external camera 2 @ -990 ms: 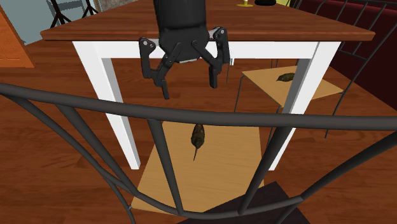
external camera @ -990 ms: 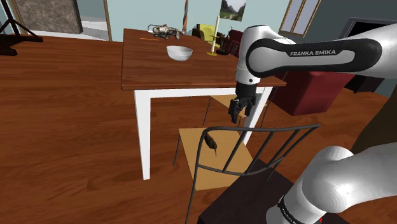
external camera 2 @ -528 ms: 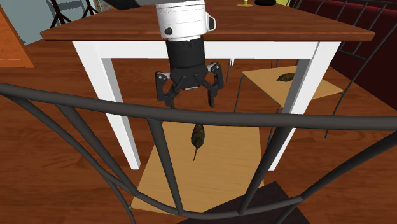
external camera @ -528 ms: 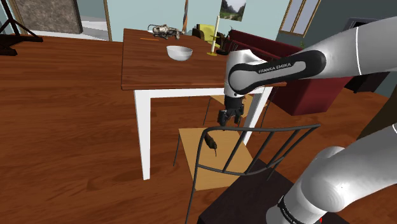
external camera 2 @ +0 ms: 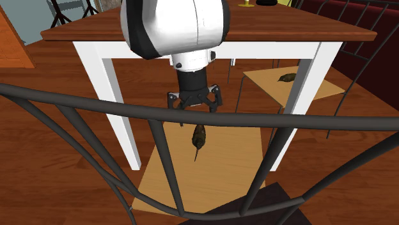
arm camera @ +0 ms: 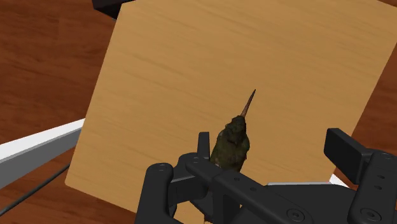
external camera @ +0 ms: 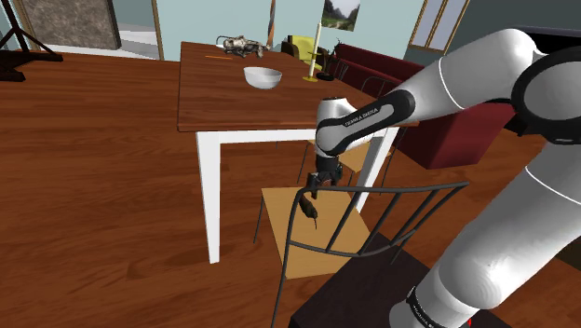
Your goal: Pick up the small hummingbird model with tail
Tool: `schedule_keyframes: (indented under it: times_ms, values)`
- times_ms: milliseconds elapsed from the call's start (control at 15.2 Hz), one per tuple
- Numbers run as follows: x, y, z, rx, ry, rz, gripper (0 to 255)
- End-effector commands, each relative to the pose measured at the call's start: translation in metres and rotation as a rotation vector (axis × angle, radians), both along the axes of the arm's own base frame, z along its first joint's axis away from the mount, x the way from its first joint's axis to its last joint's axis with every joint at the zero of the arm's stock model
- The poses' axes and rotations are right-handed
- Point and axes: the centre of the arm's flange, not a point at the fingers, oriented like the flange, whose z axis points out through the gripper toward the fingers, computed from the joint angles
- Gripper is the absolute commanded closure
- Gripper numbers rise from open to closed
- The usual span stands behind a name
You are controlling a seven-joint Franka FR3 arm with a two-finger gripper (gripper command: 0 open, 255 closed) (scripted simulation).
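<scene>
A small brown-green hummingbird model (external camera: pixel 307 208) with a long thin beak lies on the light wooden seat (external camera: pixel 331 233) of a chair beside the table. My black gripper (external camera: pixel 315 183) hangs just above it, pointing down, with its fingers apart. In the second exterior view the gripper (external camera 2: pixel 195 105) is directly over the bird (external camera 2: pixel 199 136), a short gap between them. The wrist view has the bird (arm camera: pixel 233 143) between the open fingers of the gripper (arm camera: pixel 275 149), close to one finger (arm camera: pixel 203 142) and touching neither.
The chair's black metal backrest (external camera 2: pixel 192 115) crosses in front of the seat. A brown-topped table (external camera: pixel 242 93) with white legs (external camera: pixel 209 196) stands right beside it, bearing a white bowl (external camera: pixel 263 76). A second chair (external camera 2: pixel 288 89) holds another small dark model (external camera 2: pixel 286 78).
The arm has come down and moved toward the shoulder view's left, bringing the gripper from table-edge height to just above the bird. The fingers stayed open. The bird has not moved.
</scene>
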Motion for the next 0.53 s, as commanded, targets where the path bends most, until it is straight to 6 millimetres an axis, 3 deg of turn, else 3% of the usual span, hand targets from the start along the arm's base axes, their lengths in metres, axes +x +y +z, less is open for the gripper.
schedule_keyframes:
  times_ms: [0, 462]
  values:
    - [0.013, -0.005, -0.026, 0.000, 0.002, -0.014, 0]
    - [0.057, -0.030, -0.105, 0.000, 0.011, -0.062, 0]
